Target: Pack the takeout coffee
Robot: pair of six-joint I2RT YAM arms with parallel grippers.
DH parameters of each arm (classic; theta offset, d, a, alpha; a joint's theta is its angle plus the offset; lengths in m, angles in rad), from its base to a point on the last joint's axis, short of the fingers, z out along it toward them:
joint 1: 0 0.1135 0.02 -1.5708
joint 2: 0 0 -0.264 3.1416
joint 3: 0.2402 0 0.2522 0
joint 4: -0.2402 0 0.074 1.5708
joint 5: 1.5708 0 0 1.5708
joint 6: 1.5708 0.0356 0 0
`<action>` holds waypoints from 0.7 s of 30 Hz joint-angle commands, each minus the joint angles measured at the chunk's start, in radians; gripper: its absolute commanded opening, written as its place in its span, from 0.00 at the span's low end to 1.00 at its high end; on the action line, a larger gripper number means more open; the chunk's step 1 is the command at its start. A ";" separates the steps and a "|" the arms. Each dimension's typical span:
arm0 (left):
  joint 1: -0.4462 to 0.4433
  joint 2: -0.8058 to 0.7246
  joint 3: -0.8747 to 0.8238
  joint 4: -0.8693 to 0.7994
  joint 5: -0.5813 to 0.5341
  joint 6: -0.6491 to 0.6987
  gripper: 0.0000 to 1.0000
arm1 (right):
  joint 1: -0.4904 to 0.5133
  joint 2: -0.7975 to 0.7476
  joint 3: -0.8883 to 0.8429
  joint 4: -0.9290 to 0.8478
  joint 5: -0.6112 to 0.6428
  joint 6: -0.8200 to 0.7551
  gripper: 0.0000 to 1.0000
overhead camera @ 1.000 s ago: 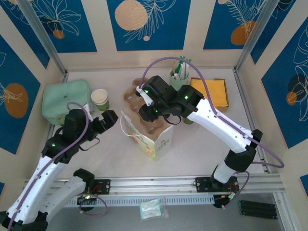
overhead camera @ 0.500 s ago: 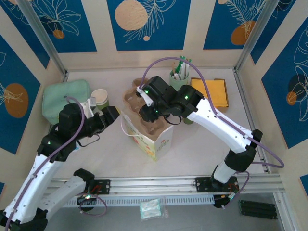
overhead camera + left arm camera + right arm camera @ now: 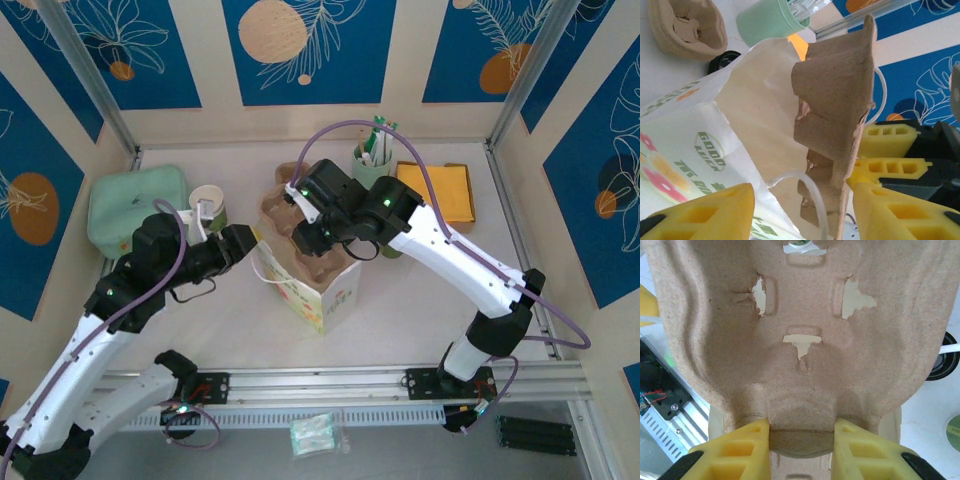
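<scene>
Where the right gripper (image 3: pixel 801 442) presses its yellow pads on the middle ridge of the pulp cup carrier (image 3: pixel 800 340), the carrier lies roughly flat in the open mouth of the paper bag (image 3: pixel 318 290), near the centre of the top view. The left gripper (image 3: pixel 802 202) is about half open and closing, with the bag's rim and white handle (image 3: pixel 816 200) between its fingers; whether they touch, I cannot tell. Bare table (image 3: pixel 400 320) lies below the bag, toward the rail. Above the bag sit a second carrier (image 3: pixel 283 195) and a mint cup (image 3: pixel 372 165). The takeout coffee (image 3: pixel 391 249) is mostly hidden under the right forearm, just right of the bag.
</scene>
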 commanded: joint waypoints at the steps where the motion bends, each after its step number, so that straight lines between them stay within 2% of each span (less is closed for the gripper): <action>1: -0.009 -0.008 -0.019 0.034 -0.004 -0.003 0.43 | 0.001 0.005 0.035 -0.034 -0.006 0.008 0.28; 7: -0.009 -0.008 -0.024 0.031 -0.012 0.002 0.18 | 0.004 0.012 0.030 -0.049 -0.012 0.004 0.28; 13: -0.010 -0.010 -0.026 0.026 -0.022 0.003 0.00 | 0.011 0.020 0.029 -0.064 -0.023 -0.006 0.28; 21: -0.011 -0.012 -0.021 0.016 -0.033 0.005 0.00 | 0.021 0.025 0.011 -0.086 -0.011 -0.011 0.28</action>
